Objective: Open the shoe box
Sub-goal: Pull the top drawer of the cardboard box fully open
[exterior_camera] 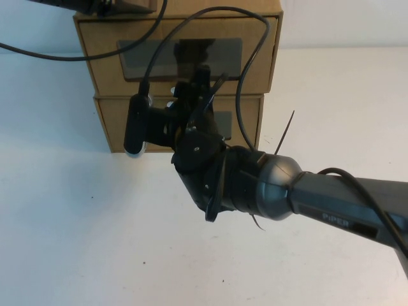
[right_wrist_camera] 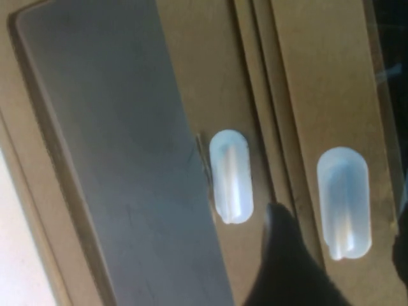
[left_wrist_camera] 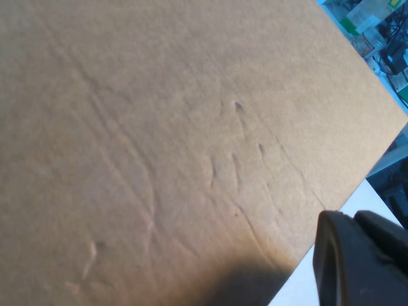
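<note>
Bright, even light falls on the white bench (exterior_camera: 70, 242), which reads faintly blue and nearly washed out, with only soft, faint shadows. The window (exterior_camera: 143, 60) of the shoe box (exterior_camera: 102, 32) mirrors dark shapes. In the left wrist view the cardboard surface (left_wrist_camera: 159, 127) looks warm and soft-focused, with a dark shadow at one edge. The right wrist view is fairly sharp, and the right pincer (right_wrist_camera: 287, 191) shows blurred fingertips (right_wrist_camera: 231, 178) that are black.

shoe box (exterior_camera: 102, 44), top of frame: matt brown cardboard, faint creases noted | window (exterior_camera: 226, 54): smooth grey film, dull sheen | box tabs: milky translucent plastic, glossy | arm (exterior_camera: 319, 197), lower right: smooth grey shell, satin | table (exterior_camera: 64, 223): white, matt
</note>
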Motion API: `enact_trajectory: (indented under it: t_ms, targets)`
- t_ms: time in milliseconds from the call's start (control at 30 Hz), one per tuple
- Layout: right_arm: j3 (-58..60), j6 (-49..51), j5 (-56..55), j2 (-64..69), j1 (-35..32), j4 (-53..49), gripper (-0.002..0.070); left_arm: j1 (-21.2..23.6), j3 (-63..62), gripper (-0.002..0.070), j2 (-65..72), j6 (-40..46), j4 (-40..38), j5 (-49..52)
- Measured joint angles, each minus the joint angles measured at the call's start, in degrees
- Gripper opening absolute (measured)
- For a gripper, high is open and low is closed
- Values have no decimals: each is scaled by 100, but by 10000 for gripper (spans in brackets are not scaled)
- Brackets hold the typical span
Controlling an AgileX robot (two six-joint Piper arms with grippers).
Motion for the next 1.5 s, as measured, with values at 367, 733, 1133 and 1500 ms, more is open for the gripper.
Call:
enact_trajectory:
  t_ms: [367,733,1133,1500]
  targets:
    - [0,12,-172,86,-64,-66,290,0,0,-4,0,13,-45,0]
    - [-41,14,-150,202,-140,-237,176,0,0,-4,0,13,-66,0]
    - [-56,101,-32,202,-161,-297,13,0,0,-4,0,81,-79,0]
    - [-56,106,-44,202,-161,-307,10,-116,0,-4,14,-39,438,-21]
